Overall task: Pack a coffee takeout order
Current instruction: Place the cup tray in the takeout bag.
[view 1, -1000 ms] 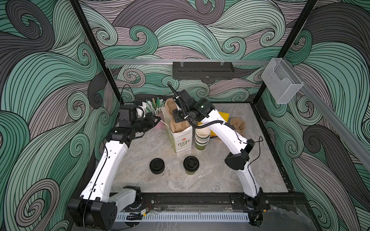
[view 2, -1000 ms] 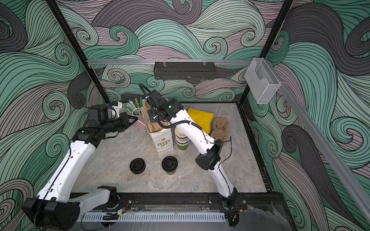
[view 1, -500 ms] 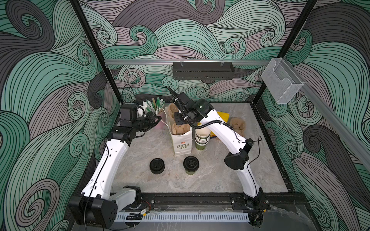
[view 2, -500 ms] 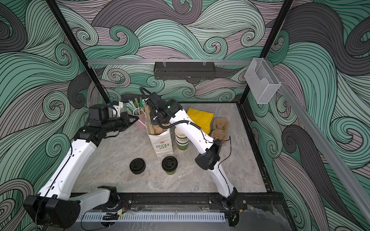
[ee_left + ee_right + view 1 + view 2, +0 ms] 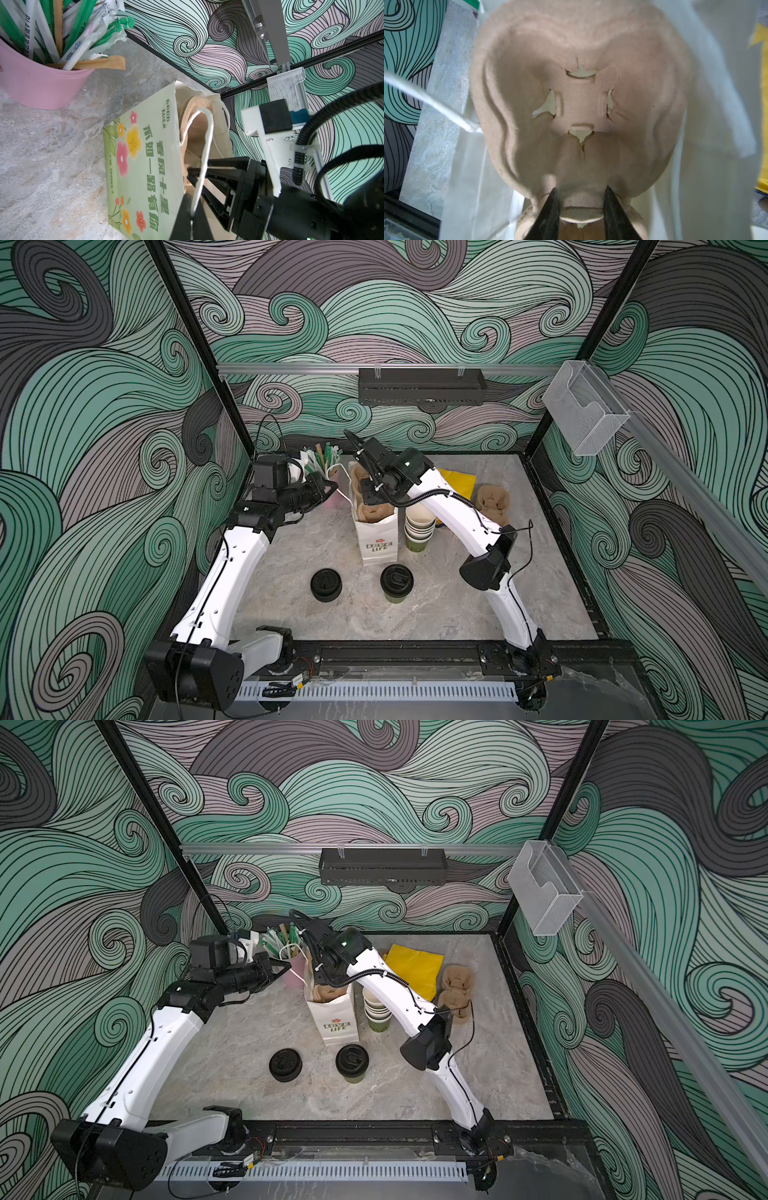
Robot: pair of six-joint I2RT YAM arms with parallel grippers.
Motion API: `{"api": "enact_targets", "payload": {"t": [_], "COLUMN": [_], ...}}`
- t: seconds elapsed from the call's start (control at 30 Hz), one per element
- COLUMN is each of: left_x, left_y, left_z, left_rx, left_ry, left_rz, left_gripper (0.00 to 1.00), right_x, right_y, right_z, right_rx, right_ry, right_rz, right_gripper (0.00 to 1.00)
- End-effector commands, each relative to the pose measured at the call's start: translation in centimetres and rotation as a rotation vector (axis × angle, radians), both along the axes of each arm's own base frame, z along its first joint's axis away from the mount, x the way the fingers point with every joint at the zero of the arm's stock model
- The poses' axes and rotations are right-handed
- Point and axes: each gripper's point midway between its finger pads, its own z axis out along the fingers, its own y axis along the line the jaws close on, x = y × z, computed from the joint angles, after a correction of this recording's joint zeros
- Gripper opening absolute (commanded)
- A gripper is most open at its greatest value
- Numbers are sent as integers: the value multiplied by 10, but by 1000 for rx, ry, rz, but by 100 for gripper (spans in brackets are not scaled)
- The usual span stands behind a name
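In paper bag (image 5: 378, 539): pulp carrier (image 5: 579, 104), straddled by right gripper (image 5: 581, 190), clamping indeterminable; at bag's mouth: left gripper (image 5: 192, 212) pinching handle (image 5: 207, 135).

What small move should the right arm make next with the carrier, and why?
Probably open the right claw and lift it out: the carrier already lies inside the bag, the claw's fingers flank its centre ridge, and the left claw holds the bag's handle.

A robot lab cell: swirl-printed walls (image 5: 395, 302), a black frame post (image 5: 198, 339), marble-look tabletop (image 5: 436, 614), left arm (image 5: 232, 572), right arm (image 5: 453, 514).
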Motion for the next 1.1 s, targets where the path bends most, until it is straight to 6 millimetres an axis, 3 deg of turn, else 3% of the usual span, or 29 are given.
{"api": "enact_targets", "payload": {"t": [0.0,0.3,0.43,0.57,0.7,0.8,0.97,1.07], "left_x": [2,2,4,4,4,3,2,1], "left_y": [-2,-2,-3,-4,-3,-3,2,8], "left_z": [16,14,13,10,11,17,33,33], "left_rx": [10,17,19,29,35,37,78,130], "left_ry": [-56,-56,-54,-45,-51,-68,-83,-69], "left_rz": [-11,-5,-8,-11,-9,-15,-10,9], "left_gripper": [0,0,0,1,21,36,53,59], "right_x": [-2,2,4,0,-13,-24,-34,-33], "right_y": [-5,-6,-4,3,7,-2,-38,-67], "right_z": [-9,7,32,73,109,133,162,153], "right_rx": [-13,26,87,196,295,318,277,186], "right_ry": [39,16,-29,-89,-141,-192,-295,-310], "right_rz": [-28,-39,-31,24,95,123,89,13], "right_gripper": [39,50,51,57,61,67,74,87]}}
